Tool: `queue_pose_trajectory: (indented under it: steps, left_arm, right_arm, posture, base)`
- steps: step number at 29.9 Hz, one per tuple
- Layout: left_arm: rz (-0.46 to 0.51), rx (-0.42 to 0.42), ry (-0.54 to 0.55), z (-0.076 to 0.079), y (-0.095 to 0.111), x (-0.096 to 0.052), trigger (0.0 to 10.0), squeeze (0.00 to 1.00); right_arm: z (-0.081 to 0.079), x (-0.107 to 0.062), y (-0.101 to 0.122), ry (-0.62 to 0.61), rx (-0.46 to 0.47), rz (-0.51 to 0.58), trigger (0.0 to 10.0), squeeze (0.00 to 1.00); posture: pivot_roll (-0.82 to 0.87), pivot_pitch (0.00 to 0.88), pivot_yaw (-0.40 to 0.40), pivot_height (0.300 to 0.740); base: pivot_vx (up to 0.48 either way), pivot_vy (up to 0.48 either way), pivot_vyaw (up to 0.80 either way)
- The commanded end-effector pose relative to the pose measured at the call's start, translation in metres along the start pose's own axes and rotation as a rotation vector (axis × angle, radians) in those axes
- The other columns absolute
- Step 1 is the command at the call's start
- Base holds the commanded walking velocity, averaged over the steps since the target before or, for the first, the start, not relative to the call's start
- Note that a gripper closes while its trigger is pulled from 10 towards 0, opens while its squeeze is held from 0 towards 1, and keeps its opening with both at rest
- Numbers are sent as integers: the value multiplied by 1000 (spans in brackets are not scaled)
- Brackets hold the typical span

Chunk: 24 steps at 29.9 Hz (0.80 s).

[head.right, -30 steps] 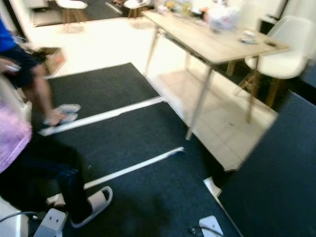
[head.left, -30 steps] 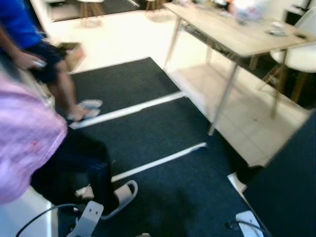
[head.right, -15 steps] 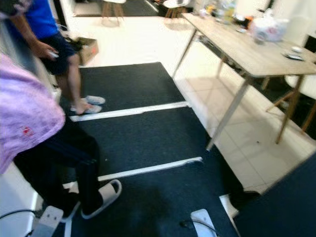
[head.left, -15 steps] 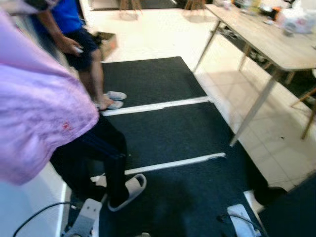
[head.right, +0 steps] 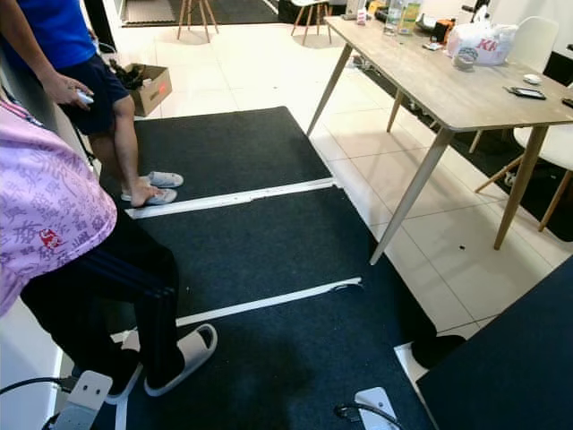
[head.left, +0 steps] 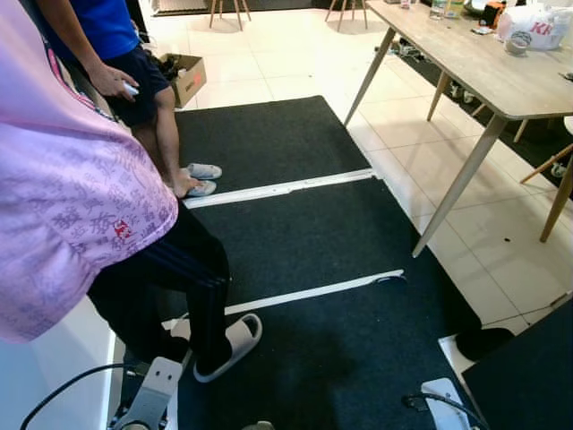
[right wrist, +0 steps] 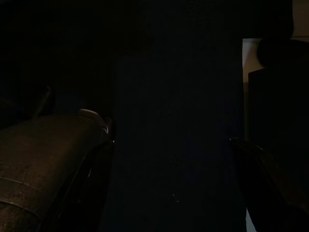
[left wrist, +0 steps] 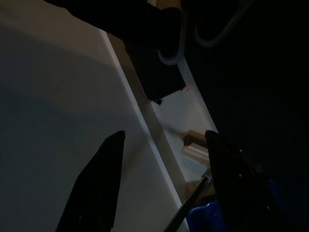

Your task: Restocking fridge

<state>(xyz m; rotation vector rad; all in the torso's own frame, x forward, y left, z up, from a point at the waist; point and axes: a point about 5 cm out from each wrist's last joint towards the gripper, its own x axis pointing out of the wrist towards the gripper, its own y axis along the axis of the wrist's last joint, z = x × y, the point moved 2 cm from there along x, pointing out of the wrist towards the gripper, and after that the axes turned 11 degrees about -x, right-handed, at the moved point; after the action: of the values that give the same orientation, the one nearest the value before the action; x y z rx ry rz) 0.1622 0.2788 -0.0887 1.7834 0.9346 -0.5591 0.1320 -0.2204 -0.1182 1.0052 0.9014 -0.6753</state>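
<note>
I can't see a fridge from here, only the wooden surface (head.right: 448,85) with its bags ahead on my right, nearer my right jaws (right wrist: 169,159), which hang open and empty like my left jaws (left wrist: 164,179).

Your open lane runs straight ahead over the dark mats (head.right: 242,242). On your left, a person in a pink shirt (head.left: 72,197) stands close, with a second person in blue (head.right: 63,54) beyond. On your right, the wooden table (head.right: 430,81) and its legs bound the tiled floor (head.right: 448,251).
</note>
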Motion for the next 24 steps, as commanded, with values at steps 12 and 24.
queue_pose_trajectory:
  steps: [12, 24]
  left_arm:
    - [26, 27, -2, 1, 9, 2, 10000, 0]
    - [32, 28, 0, 1, 11, 2, 10000, 0]
  right_arm:
    - [3, 0, 1, -11, 11, 8, 10000, 0]
    - [3, 0, 1, -9, 14, 5, 10000, 0]
  posture:
    - [20, 22, -28, 706]
    - [20, 22, -28, 706]
  base:
    - [349, 0, 0]
    - [402, 0, 0]
